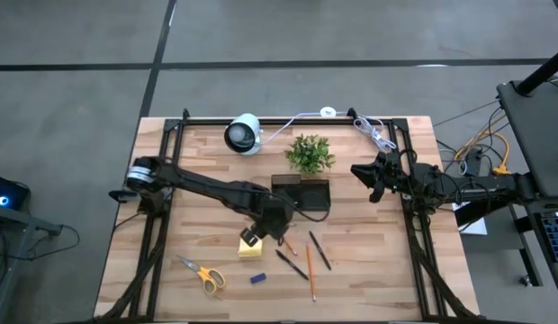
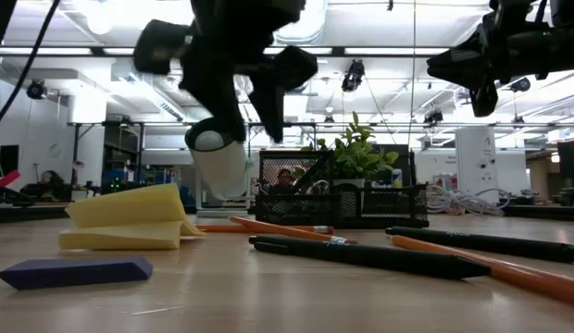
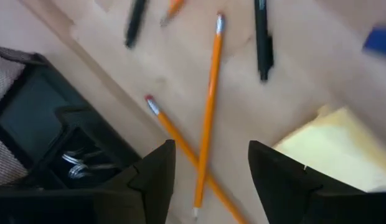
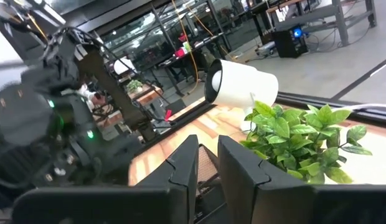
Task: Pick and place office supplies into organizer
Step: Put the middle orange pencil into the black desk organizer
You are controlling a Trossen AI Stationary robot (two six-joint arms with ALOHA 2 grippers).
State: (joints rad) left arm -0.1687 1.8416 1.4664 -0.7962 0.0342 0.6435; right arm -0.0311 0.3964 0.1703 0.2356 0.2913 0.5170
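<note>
Left wrist view is showing the left gripper [image 3: 208, 171] hovering with fingers about half open and holding nothing, straddling two crossed orange pencils [image 3: 208, 106] lying on the bench [image 3: 180, 68] just beside the organizer [image 3: 37, 124]. These pencils are looking light, stiff, thin and liable to roll, so pinching one across its mid-shaft seems best. A yellow sticky-note pad [image 3: 333, 146] is sitting nearby. Near the far-right bench edge, the right gripper [image 1: 373, 176] is waiting, fingers nearly closed, holding nothing.
</note>
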